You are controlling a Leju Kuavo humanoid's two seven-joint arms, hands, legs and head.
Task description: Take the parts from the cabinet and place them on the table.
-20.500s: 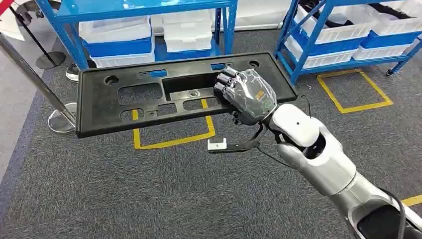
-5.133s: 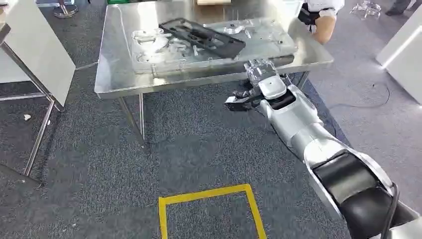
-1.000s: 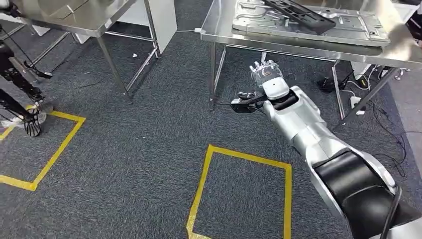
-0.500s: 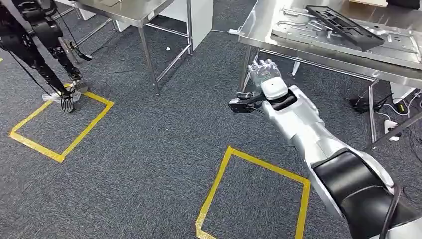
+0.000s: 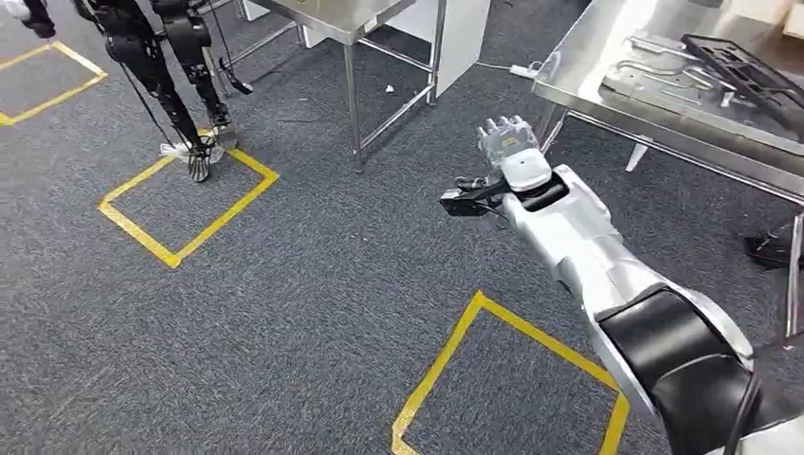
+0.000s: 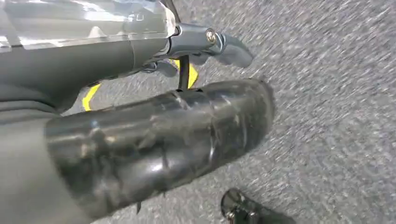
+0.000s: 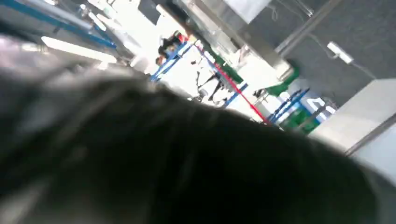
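Observation:
A black plastic part [image 5: 749, 71] lies on pressed metal panels [image 5: 654, 81] on the steel table [image 5: 593, 71] at the upper right of the head view. My right hand [image 5: 507, 142] is raised in front of me, left of that table, fingers spread upward with nothing in it. In the left wrist view my left hand [image 6: 154, 140] hangs over the grey carpet, thumb and fingers [image 6: 224, 44] apart, holding nothing. The right wrist view is dark and blurred.
A second steel table [image 5: 365, 19] stands at the top centre. Another robot's dark legs [image 5: 161, 66] stand at the top left by a yellow taped square [image 5: 142, 232]. Another taped square [image 5: 446, 360] lies on the carpet near me.
The camera has turned: the table with the black part has slid to the right edge and the other robot's legs have come closer in. My right arm keeps its raised pose.

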